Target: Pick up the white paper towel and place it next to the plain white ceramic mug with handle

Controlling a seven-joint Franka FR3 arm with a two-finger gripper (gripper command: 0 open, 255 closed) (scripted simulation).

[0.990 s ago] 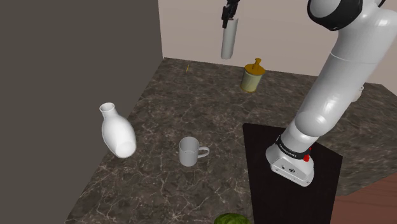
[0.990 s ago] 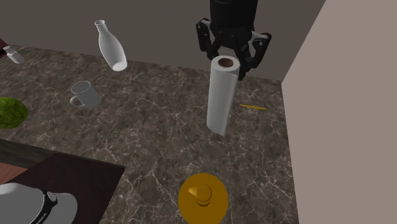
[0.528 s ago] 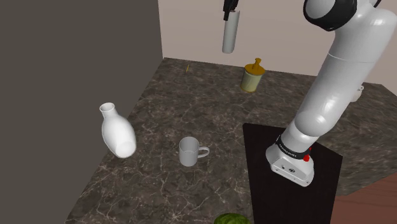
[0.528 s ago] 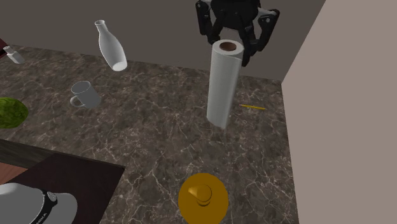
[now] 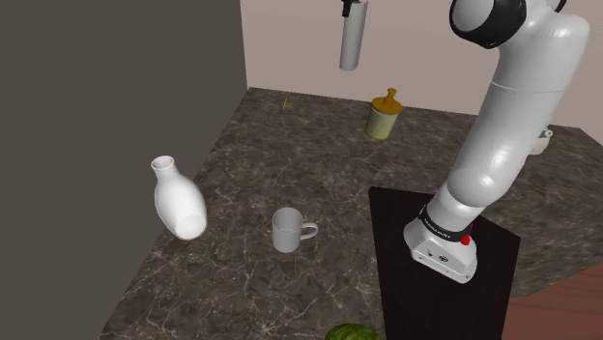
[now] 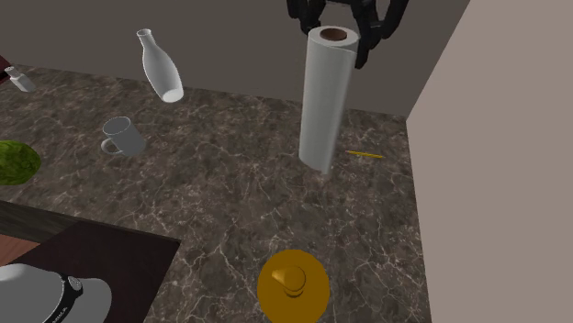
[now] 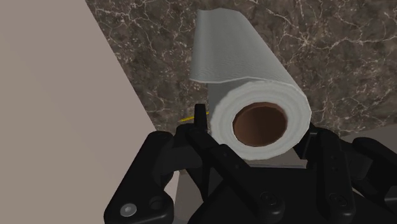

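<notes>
A white paper towel roll (image 5: 352, 43) (image 6: 325, 101) (image 7: 248, 83) hangs upright high above the far part of the marble counter, with my black gripper (image 5: 349, 6) (image 6: 346, 27) (image 7: 257, 130) shut on its top end. The brown cardboard core shows between the fingers in the wrist view. The white mug with a handle (image 5: 290, 230) (image 6: 122, 137) stands on the counter well away from the roll, towards the shoulder view's near side.
A white vase (image 5: 178, 200) (image 6: 159, 66) stands near the mug. A yellow lidded jar (image 5: 383, 116) (image 6: 292, 285) sits by the far wall. A thin yellow stick (image 6: 365, 154) lies near the corner. A green melon (image 5: 350, 333) (image 6: 16, 162) lies by the dark stand (image 5: 440, 270).
The gripper has risen with the paper towel roll, which now hangs higher above the counter. Nothing else has moved.
</notes>
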